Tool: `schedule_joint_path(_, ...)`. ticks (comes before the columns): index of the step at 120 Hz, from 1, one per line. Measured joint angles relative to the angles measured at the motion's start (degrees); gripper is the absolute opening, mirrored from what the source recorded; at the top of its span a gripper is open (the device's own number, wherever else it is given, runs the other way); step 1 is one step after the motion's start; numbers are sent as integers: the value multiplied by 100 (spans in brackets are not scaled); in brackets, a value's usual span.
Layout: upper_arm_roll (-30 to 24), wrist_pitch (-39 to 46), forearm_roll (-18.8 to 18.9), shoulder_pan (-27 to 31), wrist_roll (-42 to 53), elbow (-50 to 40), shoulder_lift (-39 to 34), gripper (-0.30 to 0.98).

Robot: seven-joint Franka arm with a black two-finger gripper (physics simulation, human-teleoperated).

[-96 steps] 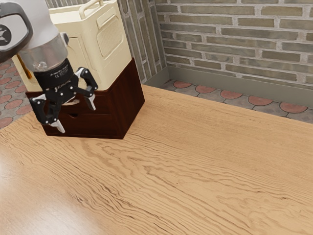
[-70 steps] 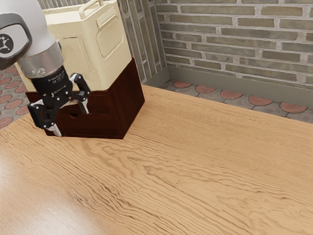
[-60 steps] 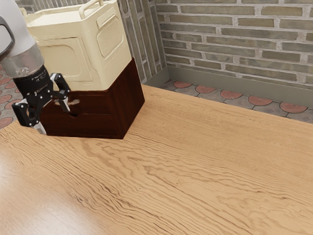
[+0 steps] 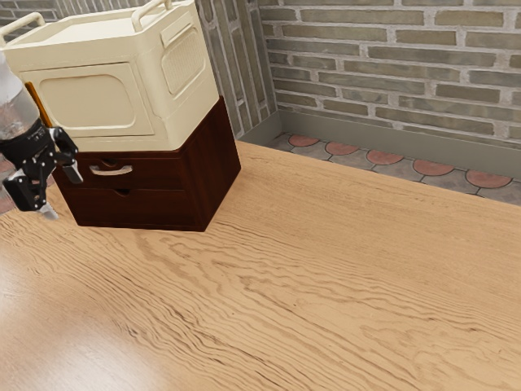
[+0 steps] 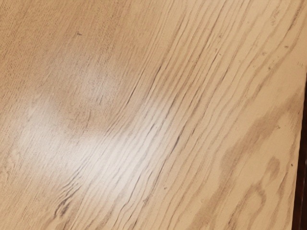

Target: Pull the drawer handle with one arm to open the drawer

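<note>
At the exterior view's left edge my gripper [image 4: 65, 194] stands open, its two fingertips wide apart with nothing between them. The dark brown drawer cabinet [image 4: 213, 167] is to the exterior view's right of it. A pale curved handle [image 4: 111, 171] sits on the front of the upper drawer [image 4: 155, 172], apart from my fingers. Both the upper drawer and the lower drawer [image 4: 142, 208] look flush with the cabinet front. In the wrist view a dark strip of the cabinet [image 5: 301, 191] runs along one edge, beside the wooden table [image 5: 158, 115].
A cream box [image 4: 98, 98] with raised handles rests on top of the cabinet. The wooden table [image 4: 326, 277] stretches toward the exterior view's right. Behind it are a tiled floor and a brick wall [image 4: 391, 73].
My gripper has moved toward the exterior view's left, away from the cabinet front, uncovering the handle. It has stayed open. The cabinet and the cream box have not moved.
</note>
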Motion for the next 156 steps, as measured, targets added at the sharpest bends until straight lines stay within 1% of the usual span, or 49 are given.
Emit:
schedule_joint_path(23,-11,220,34,-26,7,754,807,69)
schedule_joint_path(58,17,500,103,-82,35,991,1267,69)
schedule_joint_path(89,109,630,171,100,58,1126,1453,69)
schedule_joint_path(103,83,670,245,30,80,1462,1700,69)
schedule_joint_path(114,73,691,294,-17,97,1555,1814,69)
schedule_joint_path(139,84,715,327,-3,136,2011,2279,69)
schedule_joint_path(156,61,740,330,-8,162,2102,2408,69)
